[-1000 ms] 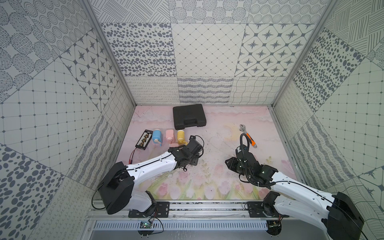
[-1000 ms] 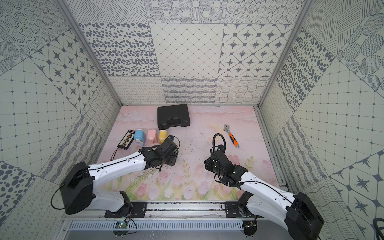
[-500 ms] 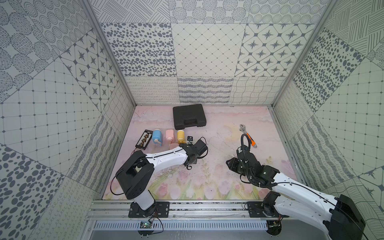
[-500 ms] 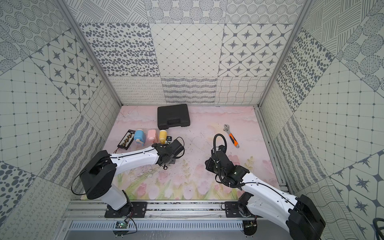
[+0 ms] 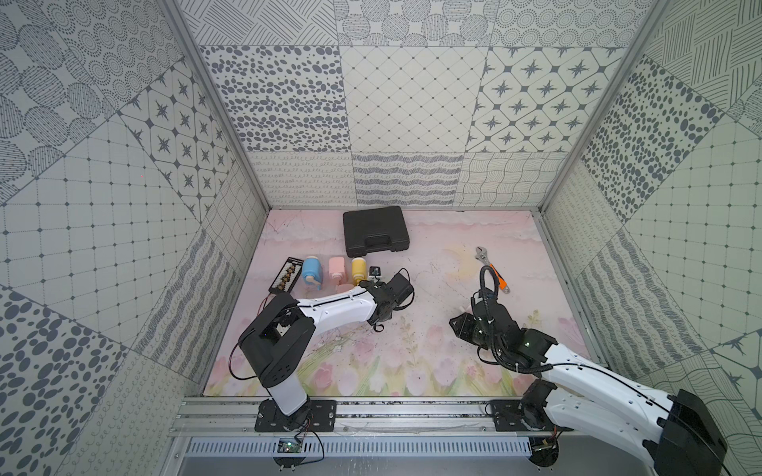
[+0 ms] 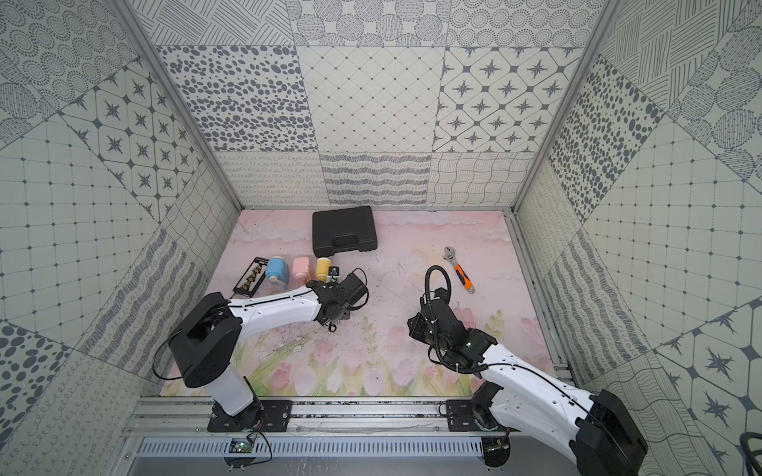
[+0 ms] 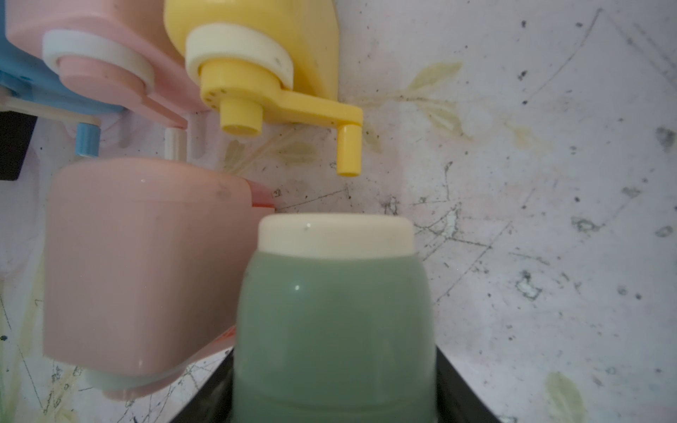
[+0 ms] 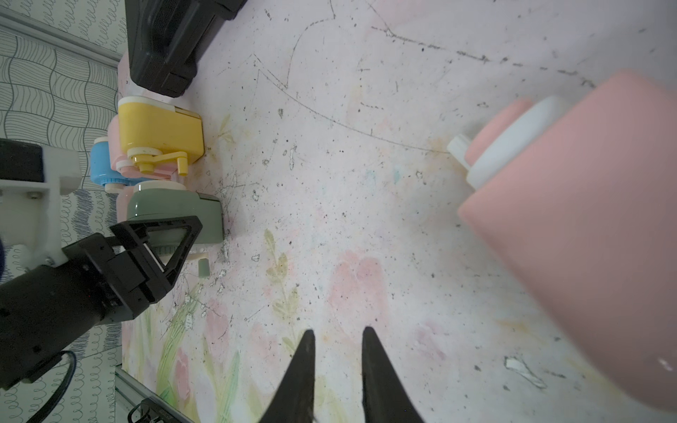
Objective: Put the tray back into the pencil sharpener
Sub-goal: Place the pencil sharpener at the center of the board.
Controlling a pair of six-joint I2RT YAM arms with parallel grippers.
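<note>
Sharpener (image 8: 172,210), green (cream cap (image 7: 335,234)), in left fingers (image 8: 157,222); right fingers (image 8: 300,366) slightly apart, empty.

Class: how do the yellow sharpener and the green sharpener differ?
The yellow sharpener is bright yellow, the green sharpener dull grey-green. The yellow sharpener stands untouched; the green sharpener is clamped in the left gripper. Both are boxy, with a pale band and a crank.
</note>
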